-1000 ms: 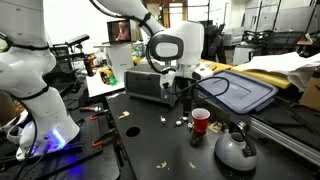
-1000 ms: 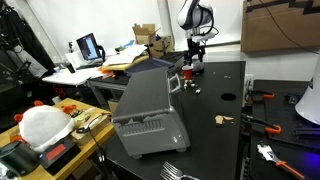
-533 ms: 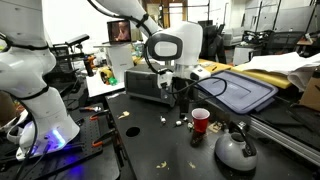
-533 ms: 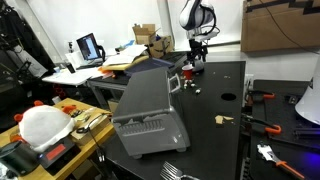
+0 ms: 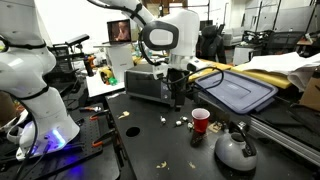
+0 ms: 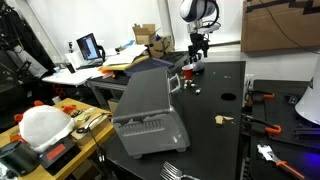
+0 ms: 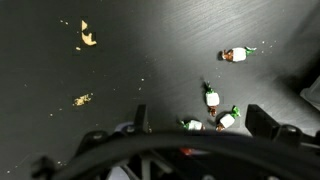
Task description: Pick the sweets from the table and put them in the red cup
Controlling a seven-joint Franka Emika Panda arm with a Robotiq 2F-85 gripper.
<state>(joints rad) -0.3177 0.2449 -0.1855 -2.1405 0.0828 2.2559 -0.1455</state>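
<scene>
Table (image 5: 150, 150): matte black worktop, cluttered lab behind.
Sweets (image 7: 212, 99): small cluster loose on the table, near the red cup (image 5: 201, 121).
Gripper (image 5: 178, 100): hovers over that cluster, jaws spread wide, gripping nothing.
Kettle (image 5: 235, 150): sits just beside the cup, on the table.

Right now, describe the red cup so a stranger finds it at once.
Find the large black table. Near the round grey kettle on it stands the red cup. Shorter than the kettle, it is tapered, open-topped and pale inside.
</scene>
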